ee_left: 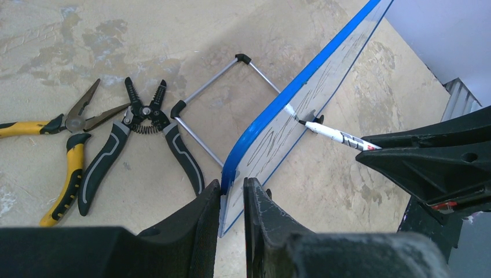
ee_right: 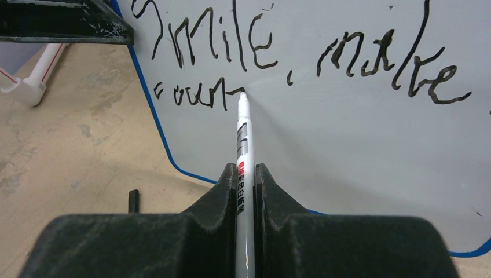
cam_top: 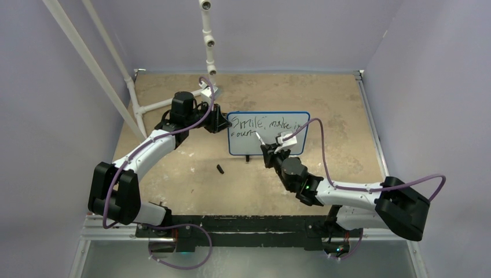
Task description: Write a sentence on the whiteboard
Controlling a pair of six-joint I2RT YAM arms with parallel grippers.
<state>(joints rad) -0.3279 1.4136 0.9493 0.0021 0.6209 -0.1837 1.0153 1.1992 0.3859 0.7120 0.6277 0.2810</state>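
Left gripper [ee_left: 231, 196] is pinching the left edge of the whiteboard [cam_top: 246, 147], which stands mid-table, I'd guess so it can't slide. Right gripper [ee_right: 246, 174] is clamped on a marker [ee_right: 242, 130], its tip touching the board right after "count" in the sentence [ee_right: 301, 58].

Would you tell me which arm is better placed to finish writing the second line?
Right. The right gripper holds the marker, tip at the sentence; the left gripper is clamped on the edge of the board.
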